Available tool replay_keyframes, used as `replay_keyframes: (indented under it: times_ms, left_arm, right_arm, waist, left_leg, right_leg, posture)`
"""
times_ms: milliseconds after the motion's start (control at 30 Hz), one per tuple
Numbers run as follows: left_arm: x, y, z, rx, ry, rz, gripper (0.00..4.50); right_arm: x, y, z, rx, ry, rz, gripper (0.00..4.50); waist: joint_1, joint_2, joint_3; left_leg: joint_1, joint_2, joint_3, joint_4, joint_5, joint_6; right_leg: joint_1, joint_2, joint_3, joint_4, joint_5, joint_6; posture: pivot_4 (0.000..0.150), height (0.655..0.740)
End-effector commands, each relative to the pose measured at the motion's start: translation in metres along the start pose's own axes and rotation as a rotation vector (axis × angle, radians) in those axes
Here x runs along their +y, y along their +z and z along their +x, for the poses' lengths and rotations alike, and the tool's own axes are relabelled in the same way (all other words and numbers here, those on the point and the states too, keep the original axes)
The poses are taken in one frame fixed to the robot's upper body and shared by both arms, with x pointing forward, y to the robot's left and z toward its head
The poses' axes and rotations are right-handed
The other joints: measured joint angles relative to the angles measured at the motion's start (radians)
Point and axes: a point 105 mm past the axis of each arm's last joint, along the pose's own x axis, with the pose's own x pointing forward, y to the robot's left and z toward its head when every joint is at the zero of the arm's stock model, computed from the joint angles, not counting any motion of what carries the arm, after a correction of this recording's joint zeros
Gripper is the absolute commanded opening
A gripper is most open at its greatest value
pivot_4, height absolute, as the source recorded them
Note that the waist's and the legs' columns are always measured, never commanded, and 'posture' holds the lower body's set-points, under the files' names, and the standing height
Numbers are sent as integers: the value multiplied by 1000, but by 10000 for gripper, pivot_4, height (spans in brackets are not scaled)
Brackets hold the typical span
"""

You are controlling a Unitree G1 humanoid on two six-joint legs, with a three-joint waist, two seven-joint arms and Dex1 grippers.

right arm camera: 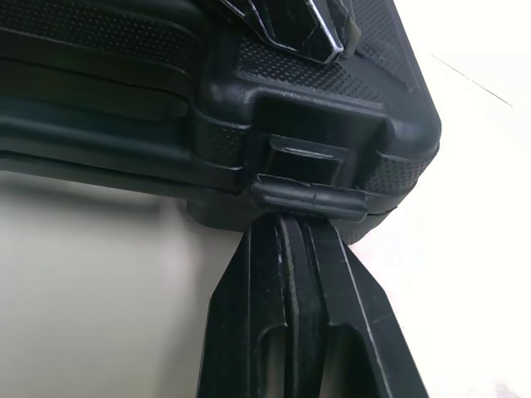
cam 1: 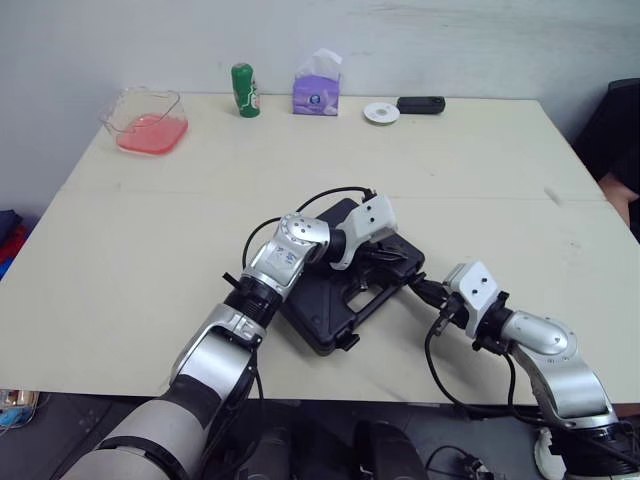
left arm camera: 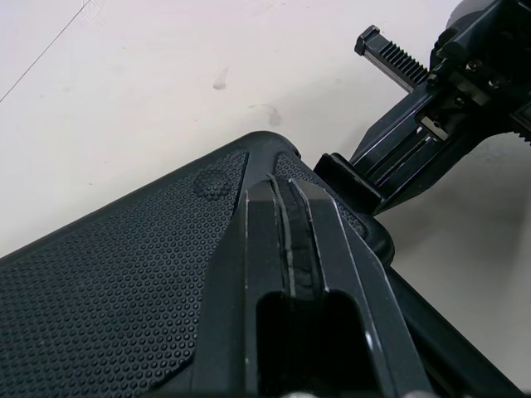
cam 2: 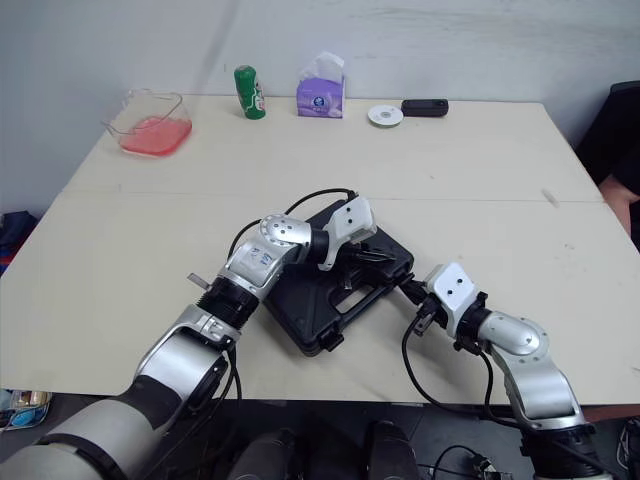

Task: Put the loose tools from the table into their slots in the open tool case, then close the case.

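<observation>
L claw [left arm camera: 282, 195] clenched on stippled blk plastic case [left arm camera: 108, 290] lid, R claw [right arm camera: 288, 222] clenched at latch [right arm camera: 311, 199]

Tool case [cam 1: 320, 315]: lid down, contents hidden; left arm [cam 1: 285, 255] lies across its near-left part, covering that side. Small round white item [cam 1: 381, 113] at far edge of table [cam 1: 150, 260], too small to name. Dark shape [cam 1: 620, 140] cut off by right edge, cannot tell what
</observation>
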Motion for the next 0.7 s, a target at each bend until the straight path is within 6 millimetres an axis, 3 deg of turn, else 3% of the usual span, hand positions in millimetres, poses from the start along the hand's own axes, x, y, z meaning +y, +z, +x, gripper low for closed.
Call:
replay_keyframes:
  times_ms: [33, 400, 700]
  left_arm:
    - [-12, -62, -1, 221, -11, -116, 0]
    - [-12, -68, -5, 238, 12, -130, 0]
    - [-17, -73, -4, 243, 11, -154, 0]
  right_arm:
    - [-7, 25, -2, -76, 9, -81, 705]
    - [-9, 44, 6, -107, 62, -94, 705]
    - [-7, 40, 13, -86, 104, -95, 705]
  waist:
    - [-3, 0, 0]
    - [-18, 0, 0]
    - [-21, -1, -2]
  left_leg:
    - [0, 0, 0, 0, 0, 0]
    - [1, 0, 0, 0, 0, 0]
    - [2, 2, 1, 0, -1, -2]
  right_leg:
    - [0, 0, 0, 0, 0, 0]
    - [0, -2, 1, 0, 0, 0]
    - [0, -2, 2, -1, 0, 0]
  posture:
    - [1500, 7400]
    - [1500, 7400]
    - [1500, 7400]
